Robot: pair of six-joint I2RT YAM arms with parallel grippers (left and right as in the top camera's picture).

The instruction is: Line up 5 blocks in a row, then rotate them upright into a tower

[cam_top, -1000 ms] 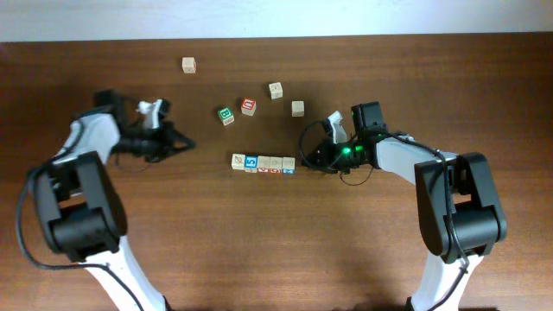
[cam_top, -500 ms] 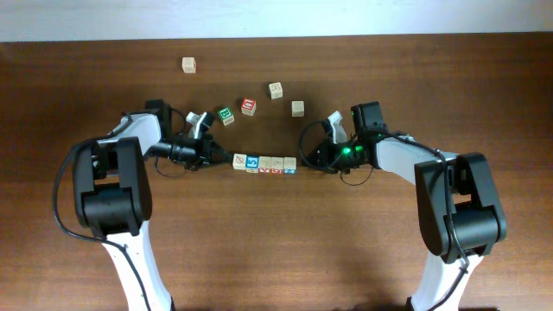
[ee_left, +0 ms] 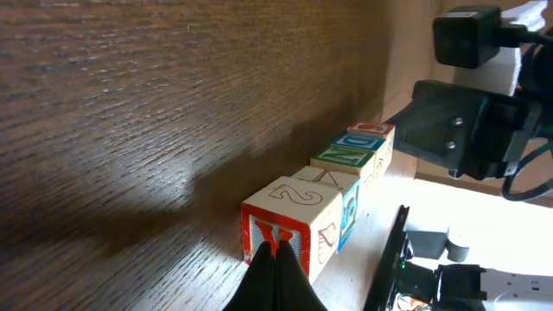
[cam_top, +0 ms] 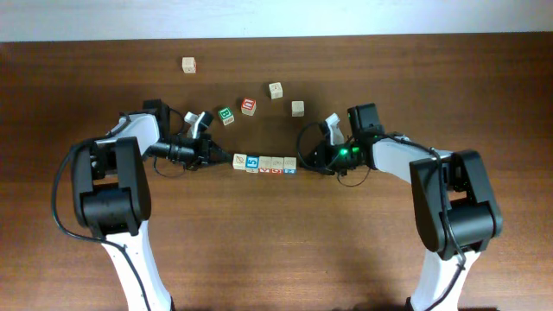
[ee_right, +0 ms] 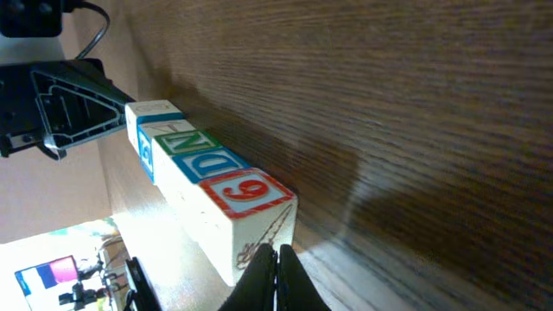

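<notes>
We see the five alphabet blocks (cam_top: 263,162) in one touching row on the table (cam_top: 346,250). Our left gripper (cam_top: 221,159), fingers pinched together and holding nothing, meets the row's left end. Our right gripper (cam_top: 301,161), likewise closed and empty, meets its right end.

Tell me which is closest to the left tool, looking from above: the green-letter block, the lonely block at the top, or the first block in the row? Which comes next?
1. First block in the row, right at the left tool's tip.
2. Green-letter block, a little way up from the tool.
3. Lonely block, far off at the top left.
</notes>
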